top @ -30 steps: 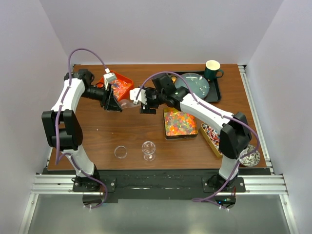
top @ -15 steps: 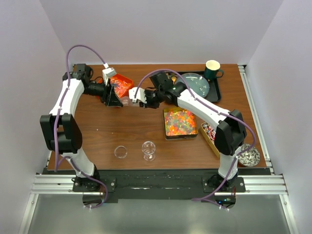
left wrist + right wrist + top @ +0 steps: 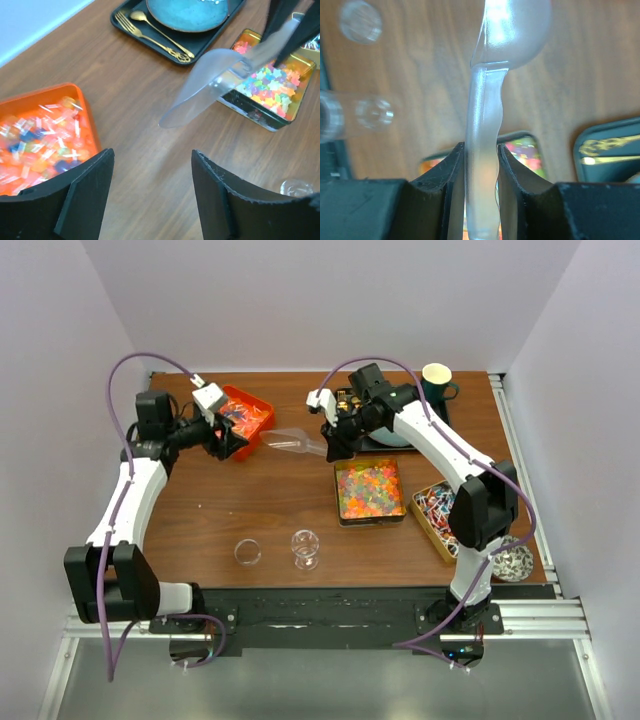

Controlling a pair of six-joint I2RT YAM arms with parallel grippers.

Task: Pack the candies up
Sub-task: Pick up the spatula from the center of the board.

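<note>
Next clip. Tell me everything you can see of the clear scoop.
The scoop is one piece of clear, slightly frosted plastic: a rounded shallow bowl narrowing into a flat handle. It looks empty. The right gripper is shut on the handle, holding it off the wooden table, bowl pointing toward the orange tray. Nothing else touches it; the open left gripper is apart from it.

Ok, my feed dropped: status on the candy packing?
Left gripper open, empty. Right gripper shut on clear plastic scoop, bowl empty. Colourful gummy candies sit in gold rectangular tin. Nothing between scoop and tin.
</note>
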